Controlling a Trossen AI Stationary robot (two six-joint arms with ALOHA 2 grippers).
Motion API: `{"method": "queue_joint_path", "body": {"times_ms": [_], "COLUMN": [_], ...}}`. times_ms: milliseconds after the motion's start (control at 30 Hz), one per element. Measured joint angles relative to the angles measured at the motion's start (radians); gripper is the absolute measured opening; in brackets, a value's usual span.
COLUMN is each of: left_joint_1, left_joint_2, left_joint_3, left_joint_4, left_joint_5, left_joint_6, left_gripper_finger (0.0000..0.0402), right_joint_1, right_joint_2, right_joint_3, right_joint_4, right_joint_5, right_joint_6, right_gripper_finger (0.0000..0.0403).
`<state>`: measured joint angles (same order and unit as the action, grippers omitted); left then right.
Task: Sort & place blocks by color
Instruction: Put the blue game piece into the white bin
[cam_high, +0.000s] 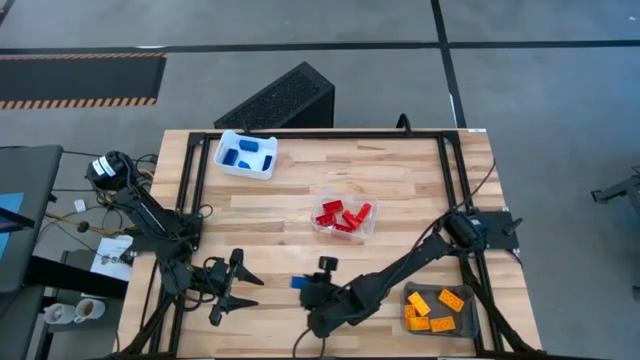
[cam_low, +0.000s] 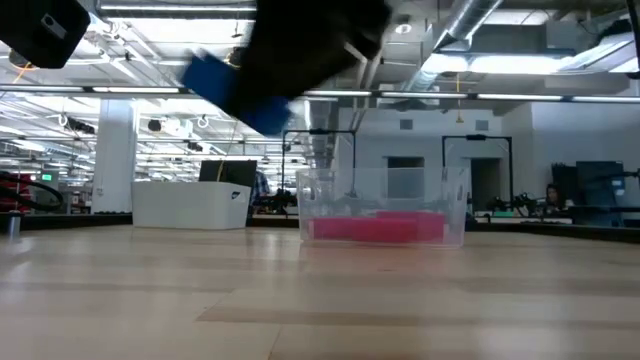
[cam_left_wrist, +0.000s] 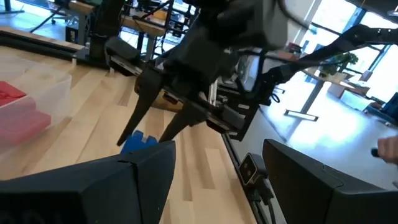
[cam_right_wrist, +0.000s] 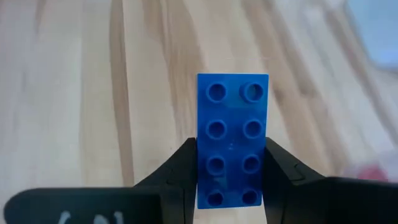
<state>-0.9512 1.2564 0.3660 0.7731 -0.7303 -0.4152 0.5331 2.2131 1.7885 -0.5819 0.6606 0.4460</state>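
Gripping blue 2x4 brick (cam_right_wrist: 232, 140) w/ right gripper (cam_right_wrist: 231, 180), lifted off table (cam_high: 400, 170); left gripper (cam_high: 232, 291) open, idle nr front-left edge.

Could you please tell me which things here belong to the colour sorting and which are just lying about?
Job: blue block in right gripper; blue blocks; red blocks; orange blocks; their trays.
Lying about: black box; cups; left gripper, waiting open.

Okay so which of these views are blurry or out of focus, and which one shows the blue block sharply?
Right wrist view: the blue block is sharp between the right gripper jaws, the table behind soft. Low view: that block and the arm over it are a dark blur, while the clear tray of red blocks is crisper. Left wrist view: the near fingers are out of focus.
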Motion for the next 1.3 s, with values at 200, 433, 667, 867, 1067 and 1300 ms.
{"method": "queue_joint_path", "body": {"times_ms": [200, 433, 667, 867, 1067, 1300], "left_joint_1": [0.000, 0.000, 0.000, -0.002, 0.019, 0.069], "left_joint_2": [0.000, 0.000, 0.007, 0.006, 0.005, 0.005], "left_joint_3": [0.000, 0.000, 0.000, 0.001, 0.001, 0.001], "left_joint_4": [0.002, 0.000, -0.025, -0.053, -0.043, -0.043], "left_joint_5": [-0.013, -0.030, -0.030, -0.158, -0.184, -0.058], "left_joint_6": [0.063, 0.114, 0.157, 0.164, 0.205, 0.174], "left_gripper_finger": [0.0228, 0.0228, 0.0228, 0.0246, 0.0277, 0.0296], "right_joint_1": [-0.026, -0.034, -0.055, -0.066, -0.066, -0.071], "right_joint_2": [0.000, 0.001, 0.000, 0.002, 0.002, 0.002], "right_joint_3": [-0.002, -0.110, -0.168, -0.192, -0.191, -0.191], "right_joint_4": [0.270, 0.613, 0.758, 0.863, 0.863, 0.870], "right_joint_5": [0.046, 0.061, 0.017, -0.052, -0.062, -0.062], "right_joint_6": [-0.093, -0.219, -0.212, -0.259, -0.264, -0.271], "right_gripper_finger": [0.0126, 0.0132, 0.0134, 0.0135, 0.0135, 0.0135]}}
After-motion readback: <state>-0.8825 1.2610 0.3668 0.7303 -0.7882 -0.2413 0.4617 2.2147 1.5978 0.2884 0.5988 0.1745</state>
